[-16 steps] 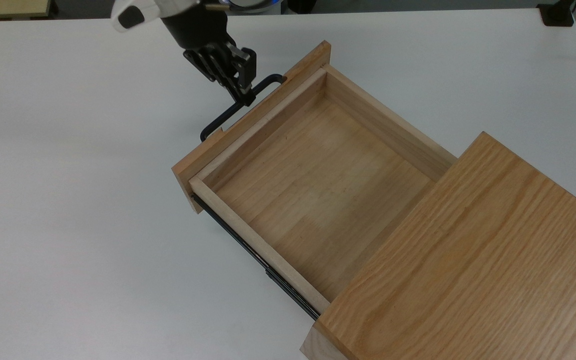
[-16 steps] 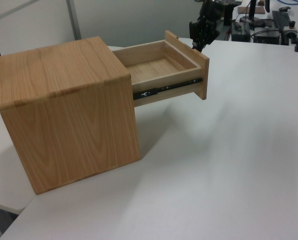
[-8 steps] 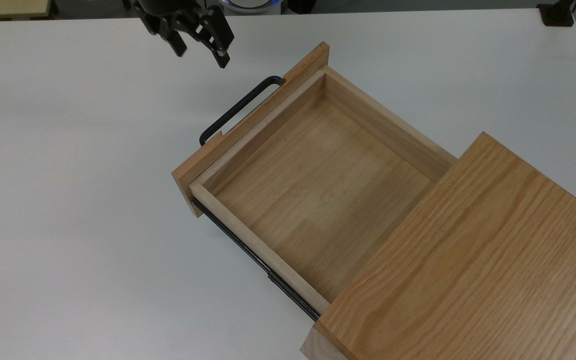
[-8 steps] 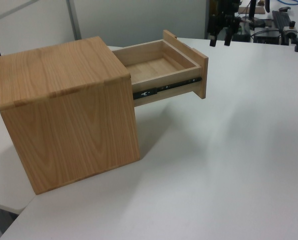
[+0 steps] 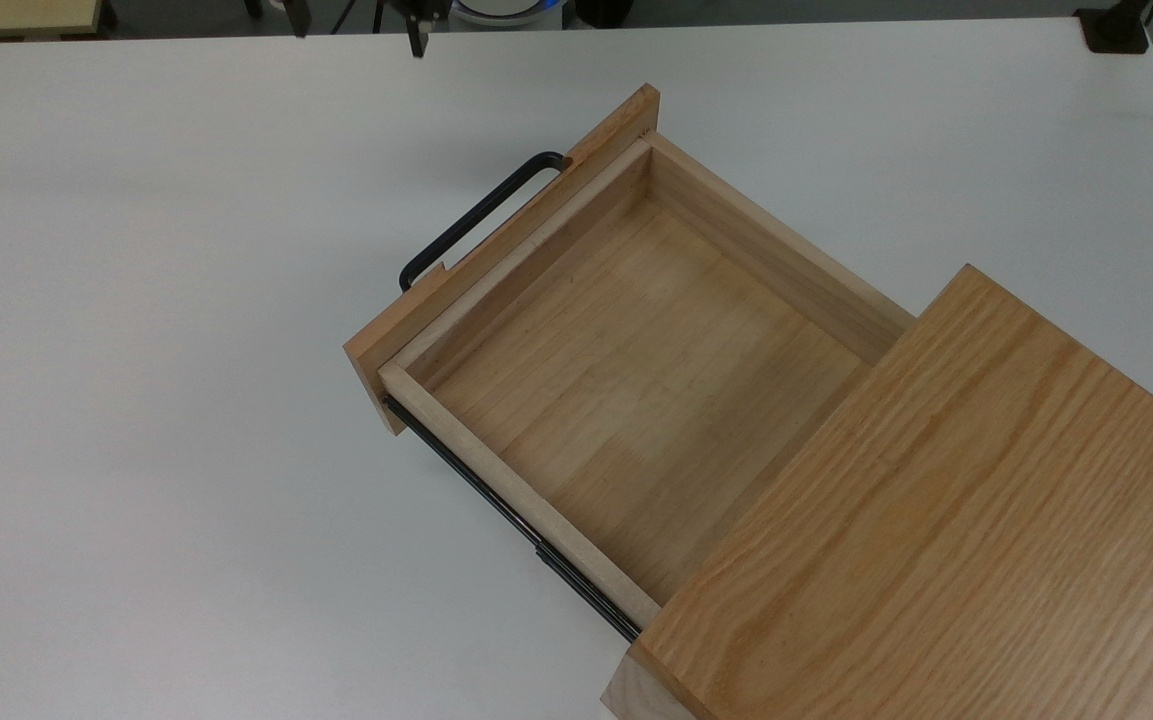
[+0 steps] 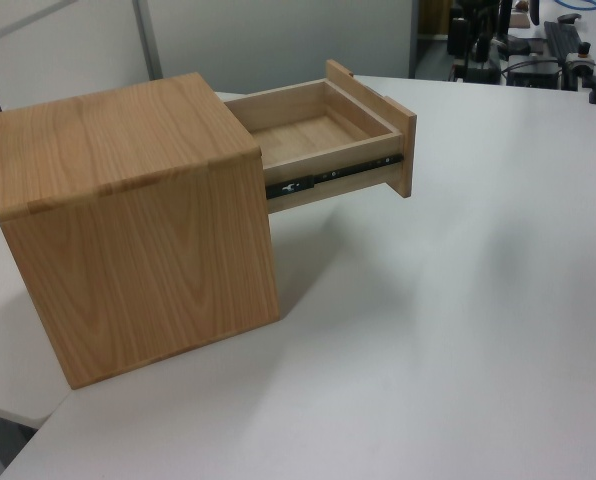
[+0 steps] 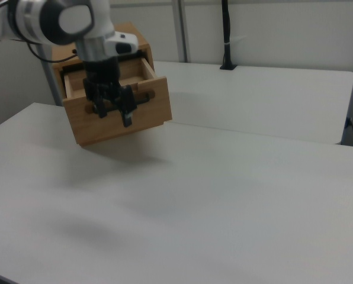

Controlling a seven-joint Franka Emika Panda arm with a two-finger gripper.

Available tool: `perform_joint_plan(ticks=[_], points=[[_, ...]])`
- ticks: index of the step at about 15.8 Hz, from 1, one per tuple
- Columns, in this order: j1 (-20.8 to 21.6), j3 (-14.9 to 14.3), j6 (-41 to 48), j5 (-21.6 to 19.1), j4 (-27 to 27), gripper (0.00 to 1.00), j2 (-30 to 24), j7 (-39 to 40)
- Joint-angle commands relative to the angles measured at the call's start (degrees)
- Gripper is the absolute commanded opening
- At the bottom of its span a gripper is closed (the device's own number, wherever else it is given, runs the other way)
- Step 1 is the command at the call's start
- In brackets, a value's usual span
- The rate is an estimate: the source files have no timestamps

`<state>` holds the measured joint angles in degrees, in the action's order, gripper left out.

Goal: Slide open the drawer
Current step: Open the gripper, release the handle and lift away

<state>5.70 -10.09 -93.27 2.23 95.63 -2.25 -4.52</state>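
The drawer (image 5: 636,370) stands pulled far out of the oak cabinet (image 5: 936,520), its light-wood tray empty. Its black bar handle (image 5: 481,215) sits on the front panel, with nothing touching it. In the left view the drawer (image 6: 323,135) juts from the cabinet (image 6: 128,230) on a black side rail (image 6: 328,178). My gripper (image 5: 359,35) is open at the top view's upper edge, well away from the handle, with nothing between its fingers. In the right view the gripper (image 7: 114,117) hangs in front of the drawer front (image 7: 147,115), above the table.
The cabinet rests on a wide white table (image 5: 136,400). A black mount (image 5: 1116,25) sits at the far right corner in the top view. A black post (image 7: 225,35) rises behind the table in the right view. Desk equipment (image 6: 568,40) lies beyond the table in the left view.
My gripper let go of the drawer's handle, opened, and drew back toward the top view's upper edge. The drawer has stayed pulled out.
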Motion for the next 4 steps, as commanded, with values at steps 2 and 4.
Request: perform_joint_plan(ticks=[2,4], points=[[0.28,1.57,3.97,5.33,-1.5,1.0,-1.01,2.41],[0.19,1.48,4.06,5.24,-1.59,1.0,-1.01,2.5]])
